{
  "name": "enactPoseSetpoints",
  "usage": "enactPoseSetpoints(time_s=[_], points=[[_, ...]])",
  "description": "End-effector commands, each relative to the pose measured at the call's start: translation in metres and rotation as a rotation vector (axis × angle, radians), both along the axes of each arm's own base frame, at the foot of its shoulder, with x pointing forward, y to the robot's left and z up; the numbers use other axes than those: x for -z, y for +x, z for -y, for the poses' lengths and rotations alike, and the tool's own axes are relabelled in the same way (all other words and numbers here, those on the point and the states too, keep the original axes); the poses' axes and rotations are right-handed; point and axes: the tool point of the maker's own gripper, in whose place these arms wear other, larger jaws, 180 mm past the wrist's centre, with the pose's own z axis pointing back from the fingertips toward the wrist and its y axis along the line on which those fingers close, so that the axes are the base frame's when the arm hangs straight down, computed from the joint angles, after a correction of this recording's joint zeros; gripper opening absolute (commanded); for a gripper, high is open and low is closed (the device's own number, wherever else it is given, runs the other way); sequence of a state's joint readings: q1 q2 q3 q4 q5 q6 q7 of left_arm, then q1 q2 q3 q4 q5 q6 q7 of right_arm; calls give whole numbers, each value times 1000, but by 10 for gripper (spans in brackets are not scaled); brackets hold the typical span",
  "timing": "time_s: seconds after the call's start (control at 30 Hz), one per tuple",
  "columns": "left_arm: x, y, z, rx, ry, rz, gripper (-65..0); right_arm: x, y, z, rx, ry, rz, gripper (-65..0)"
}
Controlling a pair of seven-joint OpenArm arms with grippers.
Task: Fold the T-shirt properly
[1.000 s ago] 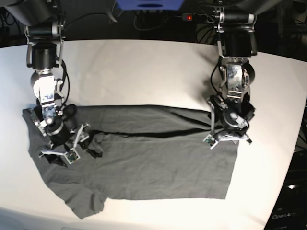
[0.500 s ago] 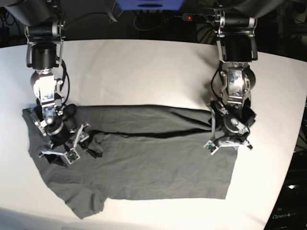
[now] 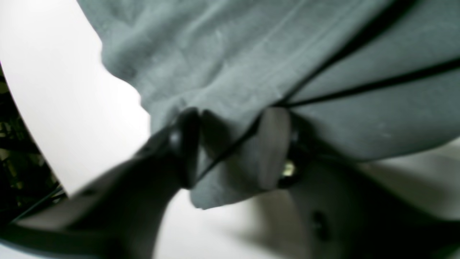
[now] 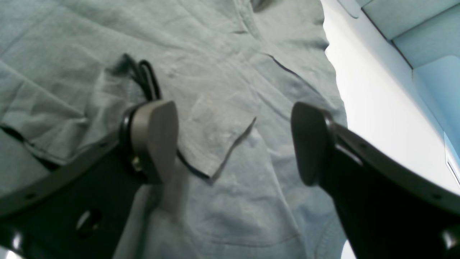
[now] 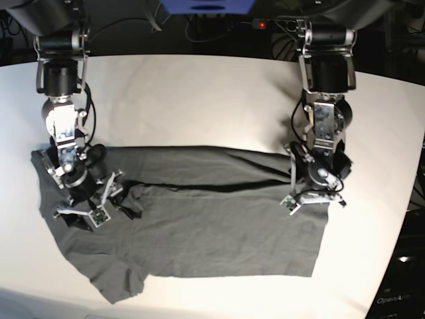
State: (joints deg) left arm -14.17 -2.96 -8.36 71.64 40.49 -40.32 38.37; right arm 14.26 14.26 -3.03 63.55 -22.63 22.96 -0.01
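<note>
We saw the left gripper point(image 3: 230, 149) closing on the T-shirt point(image 5: 212, 226) hem between its pads, while the right gripper point(image 4: 233, 144) hung released above cloth.

Base overhead; wrist views close

A robotics lab is indicated: a white counter point(image 5: 199, 100) is flanked by two mounted robot arms, with tangled cables point(image 5: 199, 30), a power strip with a lit red switch point(image 5: 263, 24) and a blue box point(image 5: 207, 6) seen behind it.
</note>
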Motion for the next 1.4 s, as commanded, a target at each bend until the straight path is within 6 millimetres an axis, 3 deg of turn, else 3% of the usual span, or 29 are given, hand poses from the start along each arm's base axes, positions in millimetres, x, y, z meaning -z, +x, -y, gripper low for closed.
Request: enactPoseSetpoints(time_s=[0.0, 0.07, 0.1, 0.4, 0.83, 1.17, 1.27, 1.37], points=[[-12, 10, -2, -2, 8, 35, -527, -22, 12, 3, -4, -1, 65, -170], [-15, 13, -2, -3, 10, 43, -625, -22, 12, 4, -4, -3, 65, -170], [-17, 15, -2, -3, 10, 48, -640, -22, 12, 4, -4, -3, 65, -170], [-21, 18, -4, -8, 14, 57, -625, -18, 8, 3, -4, -3, 56, -170], [-51, 48, -1, 1, 17, 131, -625, -18, 8, 3, -4, -3, 56, -170], [-65, 64, 12, 142, 127, 150, -624, -18, 7, 9, -2, -15, 54, -170], [-69, 66, 10, 140, 135, 155, -624, -18, 7, 10, -2, -17, 54, -170], [-68, 66, -6, 132, 193, 142, -624, -18, 7, 10, -1, -18, 54, -170]])
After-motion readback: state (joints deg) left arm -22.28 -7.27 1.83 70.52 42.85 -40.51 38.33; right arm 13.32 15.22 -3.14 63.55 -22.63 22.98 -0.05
